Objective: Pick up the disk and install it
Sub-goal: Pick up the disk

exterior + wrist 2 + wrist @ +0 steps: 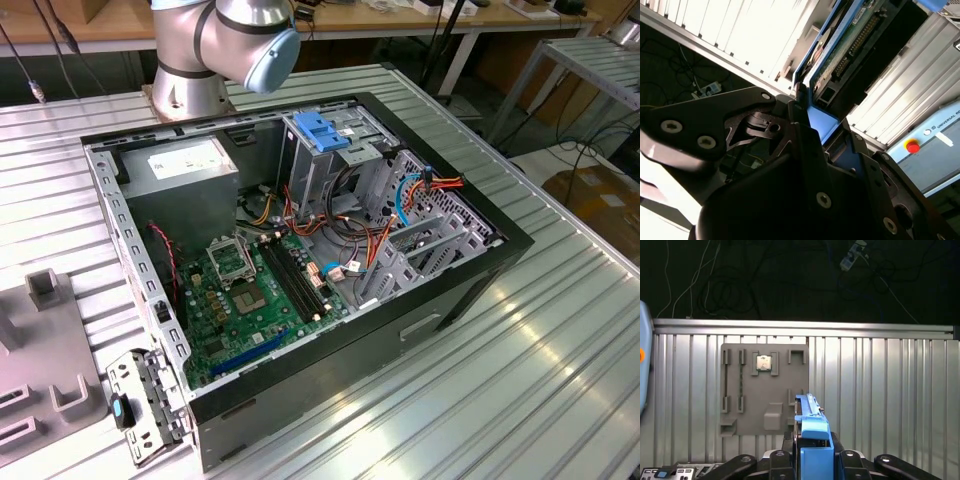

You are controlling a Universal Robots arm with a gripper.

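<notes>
Exterior view, from its left: grey fixture plate (60,345) on ribbed metal table (530,380). Open computer case (330,385) holds power-supply box (190,172), motherboard (235,300) and metal drive cage with blue latch (322,132). Arm base (215,45) stands behind the case. Both wrist views: gripper (812,457) clamped on the disk (810,415) by its blue carrier rails. The disk is held edge-on, apart from the fixture plate beyond it, green circuit board exposed in the second wrist view.
</notes>
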